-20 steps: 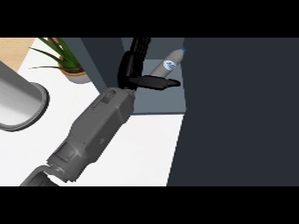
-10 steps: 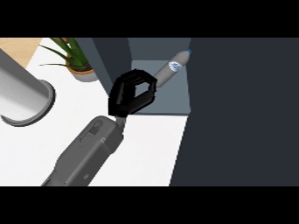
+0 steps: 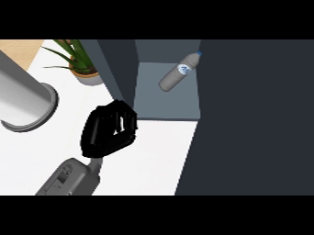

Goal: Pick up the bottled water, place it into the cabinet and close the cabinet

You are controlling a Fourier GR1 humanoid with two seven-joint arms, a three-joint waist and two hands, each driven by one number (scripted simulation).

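Note:
The bottled water (image 3: 178, 72) lies tilted on its side on the grey floor of the open cabinet (image 3: 166, 104), its blue cap pointing to the upper right. My left hand (image 3: 109, 129) hovers over the white counter in front of the cabinet's left wall, below and left of the bottle and apart from it. Its fingers are curled and hold nothing. A big dark panel, the cabinet door (image 3: 261, 119), fills the right side of the view. My right hand does not show.
A potted plant (image 3: 82, 69) stands on the counter just left of the cabinet. A large grey cylinder (image 3: 16, 97) with a flanged base stands at the far left. The white counter (image 3: 153, 156) lies between my forearm and the door.
My left hand has let go of the bottle and drawn back out of the cabinet, down and to the left. The bottle stays lying inside.

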